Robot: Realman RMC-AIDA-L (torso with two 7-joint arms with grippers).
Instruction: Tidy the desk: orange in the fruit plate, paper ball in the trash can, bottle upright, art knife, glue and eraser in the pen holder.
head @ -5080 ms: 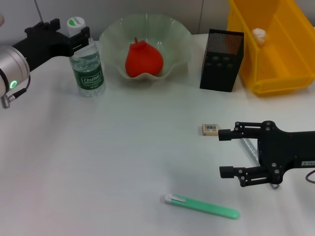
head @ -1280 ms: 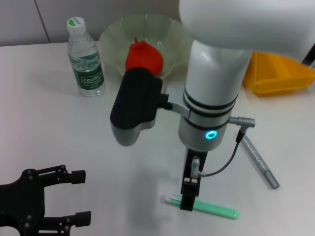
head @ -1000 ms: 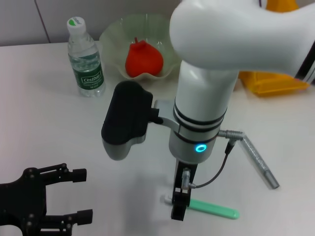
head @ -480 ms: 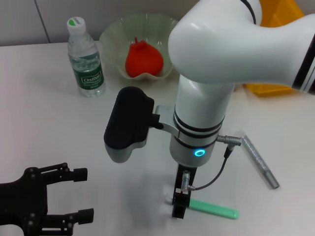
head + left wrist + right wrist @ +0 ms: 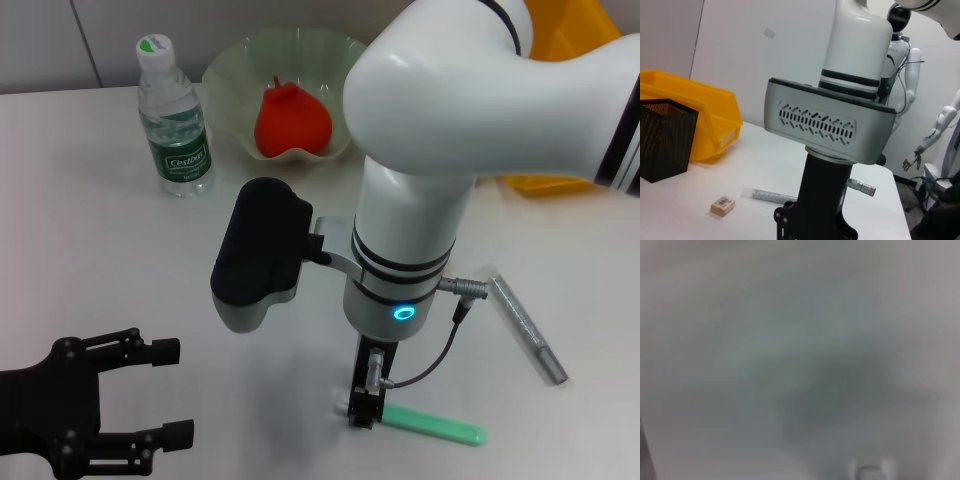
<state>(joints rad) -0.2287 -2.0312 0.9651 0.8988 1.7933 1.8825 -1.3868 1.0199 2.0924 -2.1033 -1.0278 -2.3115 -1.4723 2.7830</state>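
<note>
The bottle (image 5: 175,125) in the upper left of the head view wears a green label with white lettering that reads roughly "C'estbon"; smaller print below it is too fine to make out. Its white cap carries a green mark, no letters legible. In the left wrist view, low and left of centre, the eraser (image 5: 723,205) bears a white barcode label, its bars and digits too small to read. No other writing can be read.
</note>
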